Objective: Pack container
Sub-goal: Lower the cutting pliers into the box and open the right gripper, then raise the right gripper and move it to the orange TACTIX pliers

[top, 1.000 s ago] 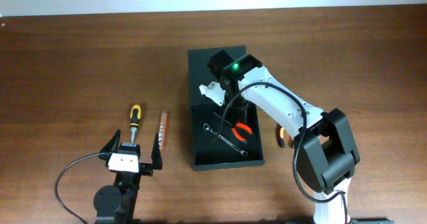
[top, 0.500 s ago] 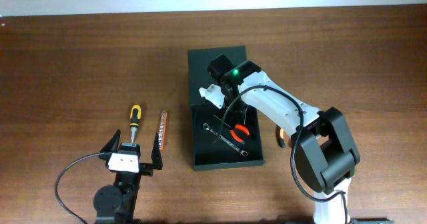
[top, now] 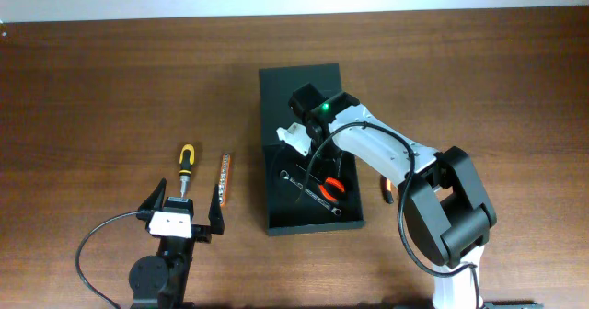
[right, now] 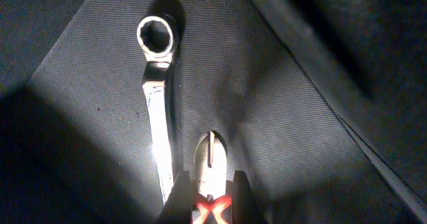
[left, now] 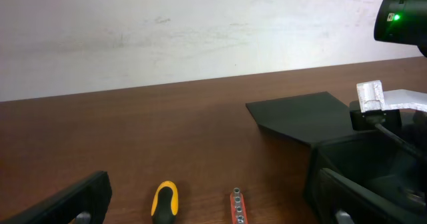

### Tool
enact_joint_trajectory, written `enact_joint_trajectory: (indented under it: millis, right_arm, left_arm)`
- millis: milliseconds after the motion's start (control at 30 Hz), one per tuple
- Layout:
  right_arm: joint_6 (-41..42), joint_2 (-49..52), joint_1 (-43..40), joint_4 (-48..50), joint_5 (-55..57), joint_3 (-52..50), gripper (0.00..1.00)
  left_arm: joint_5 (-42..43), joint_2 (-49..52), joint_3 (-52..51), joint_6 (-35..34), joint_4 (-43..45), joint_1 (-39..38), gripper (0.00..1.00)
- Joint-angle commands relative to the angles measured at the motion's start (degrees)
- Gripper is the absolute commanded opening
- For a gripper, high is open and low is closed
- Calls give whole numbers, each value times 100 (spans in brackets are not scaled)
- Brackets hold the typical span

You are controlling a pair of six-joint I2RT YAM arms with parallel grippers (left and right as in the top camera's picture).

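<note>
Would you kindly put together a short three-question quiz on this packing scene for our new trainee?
1. How many tools can be seen lying inside the container?
2. True or false: the screwdriver lies on the table, outside the container.
3. The left gripper is: A) shut on the screwdriver; B) open, gripping nothing; C) reaching into the container.
Key: 1. Two, the wrench and the pliers. 2. True. 3. B.
</note>
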Motion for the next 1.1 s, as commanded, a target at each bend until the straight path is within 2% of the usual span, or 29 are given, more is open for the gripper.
enact_joint_trajectory:
  millis: [0, 233, 467, 600, 700, 800, 1067]
  right_arm:
    - [-66, -35, 9, 22, -72, -39, 13]
    - [-66, -35, 9, 50, -72, -37, 38]
    - [109, -37, 9, -50, -74, 63, 50]
    - [258, -37, 2, -544, -72, 640, 61]
    - [258, -37, 2, -986, -44, 1360, 75]
    - [262, -37, -15, -1513, 323, 2236, 99]
    - [848, -68, -509, -3521, 1690, 4583, 99]
  left_arm:
    - [44, -37, -22, 72, -20, 31, 99]
    - [44, -37, -22, 72, -20, 31, 99]
    - [44, -37, -22, 72, -20, 31, 99]
    - [44, -37, -22, 70, -20, 31, 99]
    - [44, -37, -22, 72, -20, 31, 99]
    - [44, -37, -22, 72, -20, 31, 99]
    - [44, -37, -22, 72, -20, 31, 99]
